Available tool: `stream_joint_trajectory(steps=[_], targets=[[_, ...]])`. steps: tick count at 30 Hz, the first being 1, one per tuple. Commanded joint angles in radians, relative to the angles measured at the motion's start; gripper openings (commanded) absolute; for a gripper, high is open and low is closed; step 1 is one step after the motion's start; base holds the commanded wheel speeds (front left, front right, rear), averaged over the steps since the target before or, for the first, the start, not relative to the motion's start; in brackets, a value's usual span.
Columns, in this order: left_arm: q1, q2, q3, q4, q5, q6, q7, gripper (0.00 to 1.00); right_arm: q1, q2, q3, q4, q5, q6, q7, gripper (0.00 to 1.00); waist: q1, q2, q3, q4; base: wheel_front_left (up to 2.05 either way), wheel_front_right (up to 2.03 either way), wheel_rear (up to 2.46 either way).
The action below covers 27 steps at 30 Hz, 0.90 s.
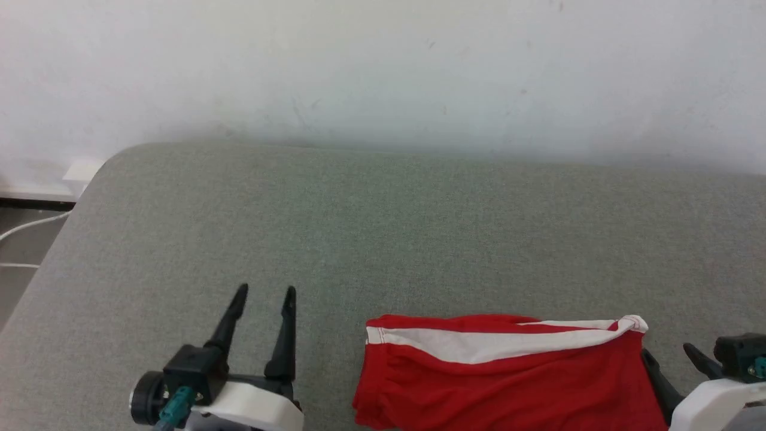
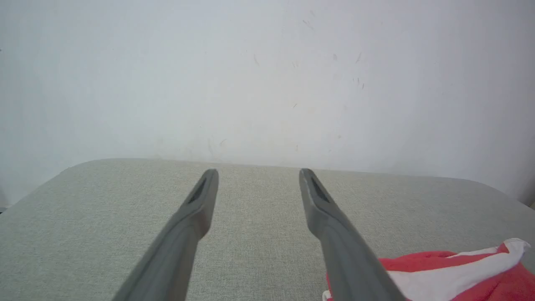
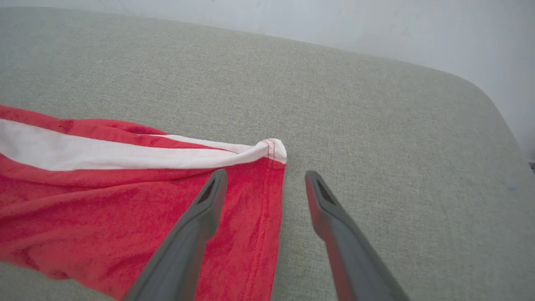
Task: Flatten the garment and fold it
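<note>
The garment (image 1: 508, 377), red shorts with a wide white stripe, lies on the grey padded surface (image 1: 383, 239) near its front edge, right of centre. My left gripper (image 1: 264, 294) stands open to the left of the shorts, apart from them, nothing between its fingers. In the left wrist view the shorts (image 2: 455, 276) show at the lower right, beside the open left gripper (image 2: 258, 172). My right gripper (image 1: 667, 350) is at the shorts' right edge. The right wrist view has the right gripper (image 3: 266, 174) open over that edge of the shorts (image 3: 104, 200), one finger above red fabric, the other above bare surface.
A white wall (image 1: 383, 72) runs behind the padded surface. The surface's rounded left corner (image 1: 114, 161) drops to a floor with a white cable (image 1: 30, 224). Bare grey padding stretches behind and left of the shorts.
</note>
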<state>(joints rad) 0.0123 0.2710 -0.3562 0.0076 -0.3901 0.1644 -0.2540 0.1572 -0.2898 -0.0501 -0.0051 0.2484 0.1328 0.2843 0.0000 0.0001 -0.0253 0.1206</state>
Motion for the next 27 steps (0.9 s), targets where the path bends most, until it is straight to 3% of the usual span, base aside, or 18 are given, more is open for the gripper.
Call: stream_joint_trajectory(steps=[1,7,13,24,25,26,27], targets=[[-0.005,-0.009,0.018,-0.004,0.021,0.009,-0.006,1.0,0.011,0.01,-0.01,0.008,-0.004,-0.002,0.007,1.0,0.0,-0.0001,0.005,0.005,0.0,0.0,0.0],[0.025,-0.039,0.111,-0.068,0.182,-0.003,-0.007,1.0,0.0,0.079,-0.083,0.09,0.003,-0.002,0.079,1.0,0.0,-0.0001,0.025,0.021,0.0,0.0,0.0],[0.062,-0.068,0.138,-0.091,0.284,-0.008,-0.008,1.0,-0.043,0.133,-0.115,0.21,0.053,-0.002,0.138,1.0,0.0,-0.0001,0.043,0.044,0.0,0.0,0.0],[0.069,-0.107,0.154,-0.088,0.329,-0.043,-0.008,1.0,-0.086,0.125,-0.015,0.331,0.172,-0.002,0.163,1.0,0.0,-0.0001,0.079,0.082,0.0,0.0,0.0],[0.068,-0.109,0.155,-0.086,0.331,-0.046,-0.008,1.0,-0.087,0.123,-0.002,0.337,0.177,-0.002,0.159,0.28,0.0,-0.0001,0.082,0.084,0.0,0.0,0.0],[0.066,-0.111,0.156,-0.085,0.333,-0.049,-0.008,1.0,-0.089,0.118,0.018,0.34,0.181,-0.002,0.153,0.0,0.0,-0.0001,0.084,0.085,0.0,0.0,0.0],[0.064,-0.113,0.157,-0.084,0.335,-0.052,-0.008,1.0,-0.09,0.112,0.039,0.34,0.187,-0.002,0.145,0.0,0.0,-0.0001,0.086,0.086,0.0,0.0,0.0]])
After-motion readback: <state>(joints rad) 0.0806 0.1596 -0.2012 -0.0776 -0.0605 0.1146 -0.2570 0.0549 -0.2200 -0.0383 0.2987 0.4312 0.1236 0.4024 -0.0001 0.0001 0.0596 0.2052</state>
